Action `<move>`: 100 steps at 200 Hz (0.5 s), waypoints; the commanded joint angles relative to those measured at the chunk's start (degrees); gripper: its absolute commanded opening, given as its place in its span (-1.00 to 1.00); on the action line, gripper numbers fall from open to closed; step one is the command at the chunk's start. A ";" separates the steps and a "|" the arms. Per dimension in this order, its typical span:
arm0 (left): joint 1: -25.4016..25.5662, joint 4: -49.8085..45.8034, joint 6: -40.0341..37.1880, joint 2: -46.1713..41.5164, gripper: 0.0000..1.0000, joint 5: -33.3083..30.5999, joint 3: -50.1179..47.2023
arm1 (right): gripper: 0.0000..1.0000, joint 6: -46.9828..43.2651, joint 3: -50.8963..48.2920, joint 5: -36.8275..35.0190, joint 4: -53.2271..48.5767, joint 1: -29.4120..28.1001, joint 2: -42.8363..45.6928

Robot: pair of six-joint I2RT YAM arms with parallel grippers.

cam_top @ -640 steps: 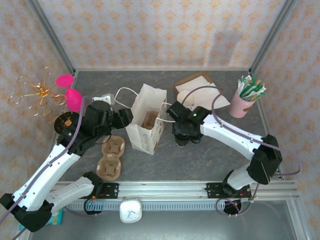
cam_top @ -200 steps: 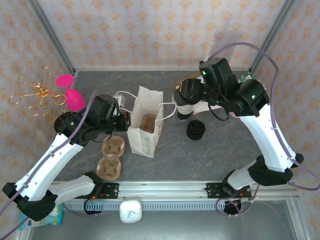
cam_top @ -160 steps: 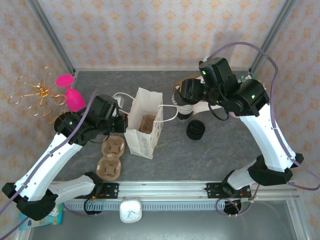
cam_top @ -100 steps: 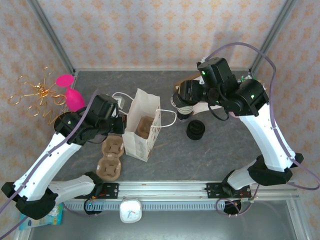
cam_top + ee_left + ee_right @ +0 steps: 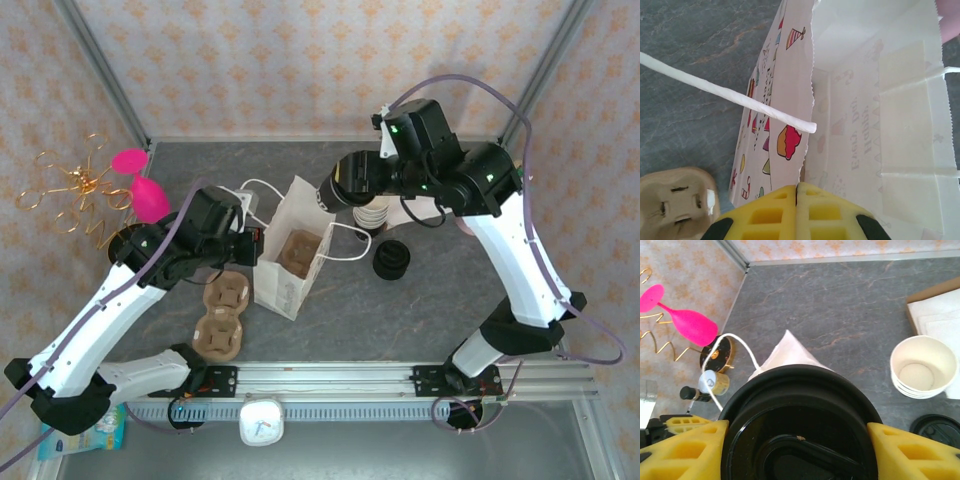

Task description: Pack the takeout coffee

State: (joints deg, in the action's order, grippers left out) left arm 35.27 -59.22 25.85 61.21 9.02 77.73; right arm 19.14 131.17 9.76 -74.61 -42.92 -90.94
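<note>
We see the takeout coffee [image 5: 800, 425] by its glossy round black lid, held in the air just beside the open mouth of the white paper bag [image 5: 283, 290]. The right claw [image 5: 799, 450] grasps it, fingers spread around its sides. The left claw [image 5: 796, 200] is clenched on the bag's rim. A brown cardboard carrier [image 5: 300, 250] sits inside the bag.

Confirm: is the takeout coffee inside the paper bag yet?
Out: right gripper holds the takeout coffee aloft, outside the paper bag.
</note>
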 commanded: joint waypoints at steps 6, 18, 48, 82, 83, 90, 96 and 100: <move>0.89 5.65 8.21 -1.80 -1.00 -0.19 0.58 | 0.19 -0.50 2.26 3.71 -0.31 0.37 -1.70; 1.06 7.23 11.72 -2.55 -1.00 -1.01 0.53 | 0.18 0.09 3.35 4.37 -0.34 0.38 -2.55; 3.18 12.52 19.24 -4.00 -1.00 -1.83 -1.65 | 0.17 1.34 2.80 5.38 -0.36 0.38 -3.87; 5.58 17.94 26.73 -6.58 -1.00 -3.97 -5.25 | 0.14 2.66 1.98 2.90 -0.32 0.37 -3.81; 5.68 18.10 26.90 -6.65 -1.00 -4.03 -5.33 | 0.14 2.66 1.98 2.81 -0.34 0.38 -3.85; 6.34 19.24 28.63 -6.99 -1.00 -4.05 -5.73 | 0.14 2.67 1.74 2.34 -0.36 0.38 -4.09; 7.12 20.27 30.52 -7.27 -1.00 -4.31 -6.31 | 0.14 2.81 1.42 1.93 -0.35 0.38 -4.17; 7.60 21.27 31.88 -7.60 -1.00 -4.66 -6.89 | 0.14 2.90 1.20 1.64 -0.36 0.38 -4.24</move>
State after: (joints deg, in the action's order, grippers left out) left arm 40.77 -45.84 48.38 55.33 6.96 72.77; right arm 20.97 132.73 13.74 -74.63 -42.92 -95.22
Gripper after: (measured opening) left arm 0.053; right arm 0.597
